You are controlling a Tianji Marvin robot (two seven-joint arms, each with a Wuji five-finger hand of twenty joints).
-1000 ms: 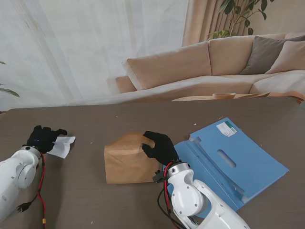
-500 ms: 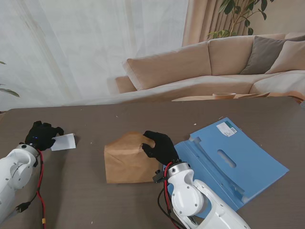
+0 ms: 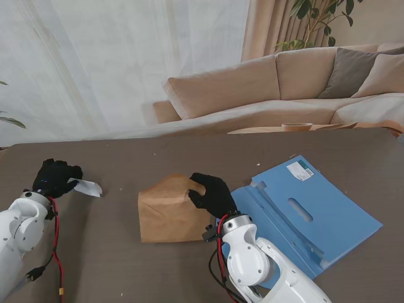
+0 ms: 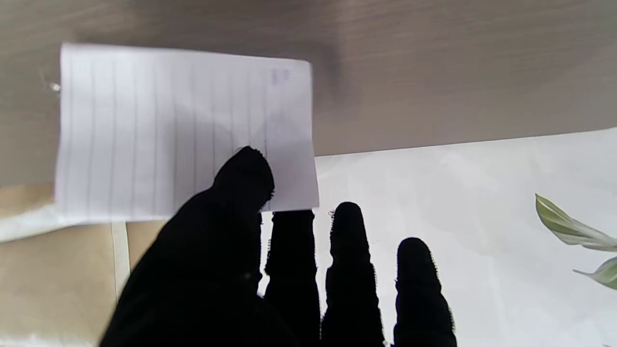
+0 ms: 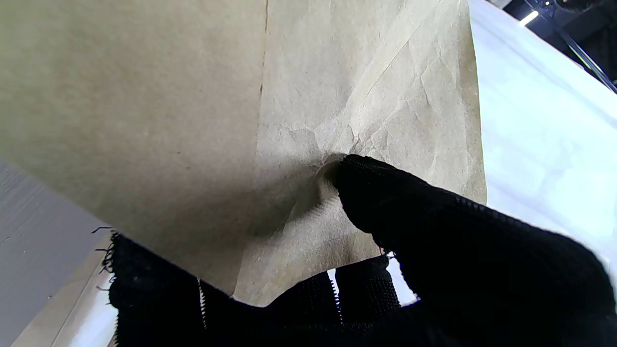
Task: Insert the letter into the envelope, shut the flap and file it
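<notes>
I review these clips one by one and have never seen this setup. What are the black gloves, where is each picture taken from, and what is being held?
The black gloves are a two-armed robot's five-fingered hands. The wide picture looks down from the robot's stand; the two close-ups come from cameras on each wrist, looking along the fingers. On the dark table lie a brown envelope and an open blue folder. The left hand pinches a lined white letter, lifted off the table. The right hand grips the envelope's edge, crumpling the paper between thumb and fingers.
</notes>
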